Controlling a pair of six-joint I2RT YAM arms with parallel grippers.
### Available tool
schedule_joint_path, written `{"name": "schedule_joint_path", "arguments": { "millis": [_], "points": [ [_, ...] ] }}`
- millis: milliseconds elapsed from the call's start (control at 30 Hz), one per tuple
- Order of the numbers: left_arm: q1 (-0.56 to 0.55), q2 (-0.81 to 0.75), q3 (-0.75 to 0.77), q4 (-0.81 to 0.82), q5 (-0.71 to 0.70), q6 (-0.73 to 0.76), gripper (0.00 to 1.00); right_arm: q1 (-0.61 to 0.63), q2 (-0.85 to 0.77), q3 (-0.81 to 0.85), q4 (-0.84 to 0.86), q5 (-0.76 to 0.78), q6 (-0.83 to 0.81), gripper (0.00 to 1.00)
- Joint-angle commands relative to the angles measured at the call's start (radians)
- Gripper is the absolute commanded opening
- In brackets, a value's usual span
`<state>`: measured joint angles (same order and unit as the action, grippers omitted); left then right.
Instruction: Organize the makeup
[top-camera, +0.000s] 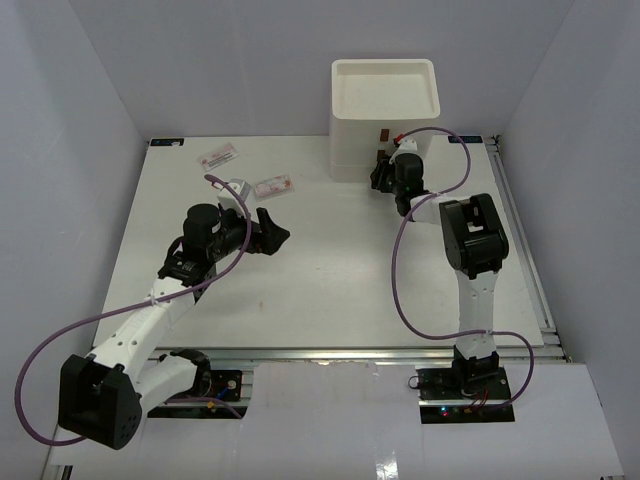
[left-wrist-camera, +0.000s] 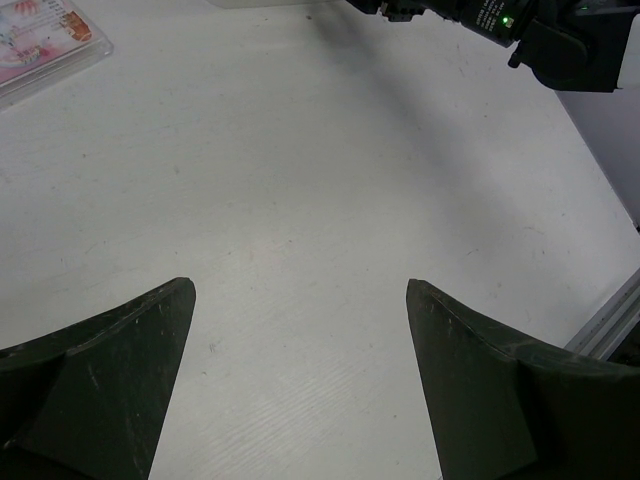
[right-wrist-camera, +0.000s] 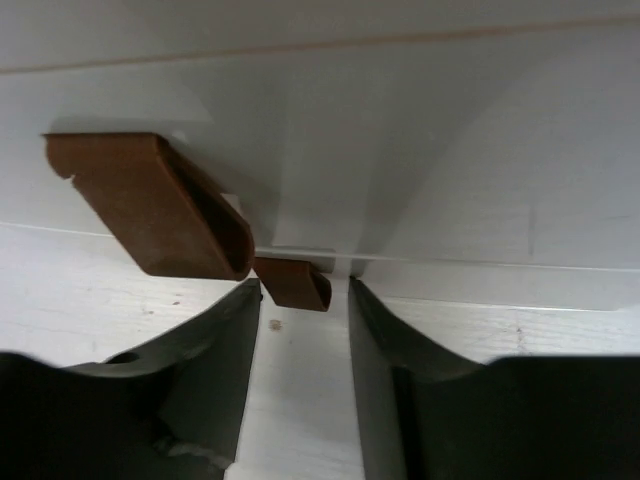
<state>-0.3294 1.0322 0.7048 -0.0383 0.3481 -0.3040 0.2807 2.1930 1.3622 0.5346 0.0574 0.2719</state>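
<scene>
Left gripper (left-wrist-camera: 300, 285) near packet (left-wrist-camera: 40, 40), seemingly apart.

Drawer box (right-wrist-camera: 420, 150) — smooth, matt white plastic; its brown handles (right-wrist-camera: 150, 205) glossier. Packet (left-wrist-camera: 40, 40) — clear, shiny plastic; table (left-wrist-camera: 320, 200) matt.

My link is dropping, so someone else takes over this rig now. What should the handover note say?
Left gripper: open, empty, over bare table.
Right gripper: jaws narrowed either side of the lower brown handle on the white drawer box, not clamped.
Makeup: two pink packets lie on the table, left of the box; other items not made out.
Done: nothing visibly put away; no drawer looks pulled out.
Left: grip the handle, open the drawer, load the makeup.
</scene>
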Motion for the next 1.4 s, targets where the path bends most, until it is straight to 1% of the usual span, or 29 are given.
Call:
{"name": "schedule_joint_path", "arguments": {
  "millis": [0, 100, 167, 200, 233, 367, 433, 567, 667, 767, 833, 867, 900, 933, 967, 1000, 1033, 1067, 1100, 1133, 1167, 1233, 1300, 1367],
  "points": [
    [0.004, -0.015, 0.013, 0.008, -0.010, 0.003, 0.98, -0.018, 0.014, 0.063, 0.067, 0.048, -0.026, 0.39],
    [0.004, -0.016, 0.013, 0.007, -0.017, 0.006, 0.98, -0.035, 0.009, 0.044, 0.086, 0.019, -0.030, 0.21],
    [0.004, -0.014, 0.013, 0.006, -0.016, 0.006, 0.98, -0.038, 0.000, 0.024, 0.099, 0.009, -0.031, 0.15],
    [0.004, -0.013, 0.013, 0.005, -0.014, 0.006, 0.98, -0.043, -0.014, -0.006, 0.120, -0.006, -0.031, 0.10],
    [0.004, -0.012, 0.012, 0.005, -0.013, 0.006, 0.98, -0.046, -0.030, -0.035, 0.139, -0.018, -0.033, 0.08],
    [0.004, -0.016, 0.008, 0.008, -0.007, 0.003, 0.98, -0.049, -0.112, -0.169, 0.204, -0.064, -0.044, 0.08],
    [0.004, -0.014, 0.007, 0.008, 0.001, 0.001, 0.98, -0.049, -0.175, -0.251, 0.223, -0.116, -0.045, 0.08],
    [0.004, -0.015, 0.005, 0.013, 0.016, -0.002, 0.98, -0.049, -0.292, -0.439, 0.230, -0.178, -0.042, 0.08],
    [0.004, -0.013, 0.003, 0.019, 0.030, -0.008, 0.98, -0.049, -0.369, -0.535, 0.220, -0.203, -0.047, 0.08],
    [0.004, 0.016, 0.008, 0.023, 0.047, -0.013, 0.98, -0.052, -0.402, -0.578, 0.209, -0.209, -0.061, 0.10],
    [0.004, 0.043, 0.024, 0.019, 0.045, -0.013, 0.98, -0.058, -0.411, -0.572, 0.199, -0.213, -0.055, 0.12],
    [0.004, 0.065, 0.031, 0.015, 0.044, -0.011, 0.98, -0.062, -0.418, -0.564, 0.190, -0.219, -0.049, 0.14],
    [0.004, 0.083, 0.042, 0.010, 0.043, -0.009, 0.98, -0.064, -0.419, -0.555, 0.180, -0.225, -0.047, 0.22],
    [0.003, 0.106, 0.054, 0.005, 0.042, -0.008, 0.98, -0.064, -0.416, -0.541, 0.164, -0.232, -0.048, 0.39],
    [0.003, 0.130, 0.067, 0.002, 0.040, -0.009, 0.98, -0.065, -0.412, -0.518, 0.132, -0.253, -0.057, 0.51],
    [0.004, 0.158, 0.084, 0.000, 0.038, -0.011, 0.98, -0.066, -0.409, -0.493, 0.095, -0.279, -0.069, 0.61],
    [0.004, 0.204, 0.112, -0.012, 0.033, -0.014, 0.98, -0.069, -0.413, -0.476, 0.068, -0.296, -0.080, 0.68],
    [0.004, 0.233, 0.136, -0.024, 0.026, -0.019, 0.98, -0.071, -0.424, -0.479, 0.063, -0.308, -0.091, 0.76],
    [0.004, 0.260, 0.183, -0.038, 0.007, -0.027, 0.98, -0.075, -0.450, -0.485, 0.059, -0.326, -0.110, 1.00],
    [0.005, 0.300, 0.200, -0.057, -0.003, -0.032, 0.98, -0.081, -0.482, -0.498, 0.047, -0.339, -0.126, 0.92],
    [0.006, 0.335, 0.228, -0.072, -0.027, -0.035, 0.98, -0.085, -0.507, -0.511, 0.029, -0.359, -0.147, 0.90],
    [0.006, 0.394, 0.296, -0.095, -0.080, -0.020, 0.98, -0.090, -0.564, -0.541, -0.015, -0.412, -0.196, 0.90],
    [0.006, 0.441, 0.363, -0.102, -0.112, 0.051, 0.98, -0.094, -0.654, -0.575, -0.062, -0.485, -0.254, 0.90],
    [0.007, 0.509, 0.428, -0.115, -0.100, 0.180, 0.98, -0.096, -0.751, -0.584, -0.164, -0.596, -0.392, 0.90]
  ]
}}
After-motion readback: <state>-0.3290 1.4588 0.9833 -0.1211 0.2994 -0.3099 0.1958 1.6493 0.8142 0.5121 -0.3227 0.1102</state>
